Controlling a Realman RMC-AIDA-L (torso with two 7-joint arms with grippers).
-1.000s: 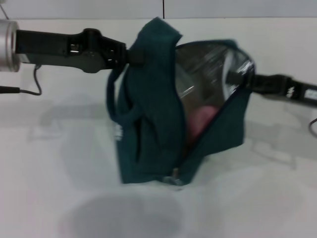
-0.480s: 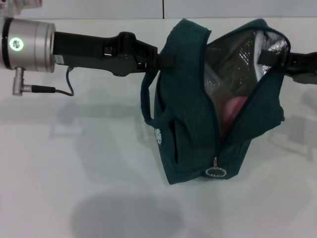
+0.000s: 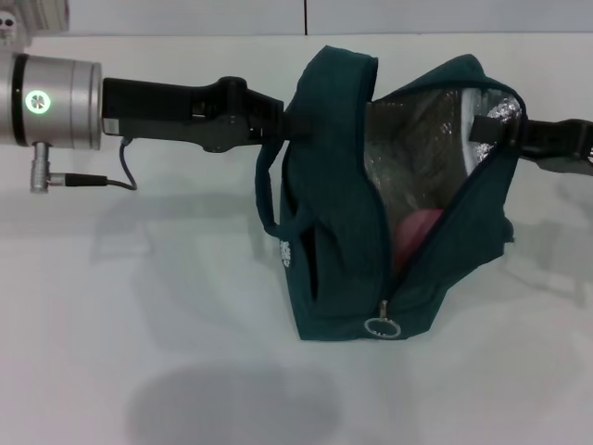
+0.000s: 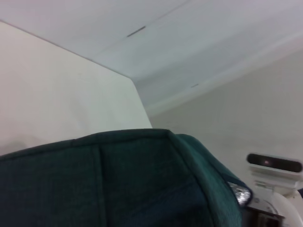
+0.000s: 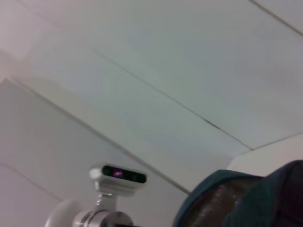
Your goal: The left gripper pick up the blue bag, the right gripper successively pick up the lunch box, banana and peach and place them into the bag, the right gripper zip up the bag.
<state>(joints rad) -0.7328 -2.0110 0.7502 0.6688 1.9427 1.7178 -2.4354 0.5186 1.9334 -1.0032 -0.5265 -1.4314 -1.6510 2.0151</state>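
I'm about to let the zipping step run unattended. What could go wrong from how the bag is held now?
1. The dark teal fabric lunch bag gapes wide, showing its silver foil lining; the metal ring zip pull sits at the low end, so zipping may snag.
2. The left pincer and right pincer grip opposite top edges; a slip could drop it.
3. The pink toy peach lies near the opening.

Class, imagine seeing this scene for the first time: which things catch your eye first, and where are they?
The blue bag stands mid-table, gaping open on its silver foil lining, with the pink peach inside. The left gripper meets its left top edge, the right gripper its right rim.
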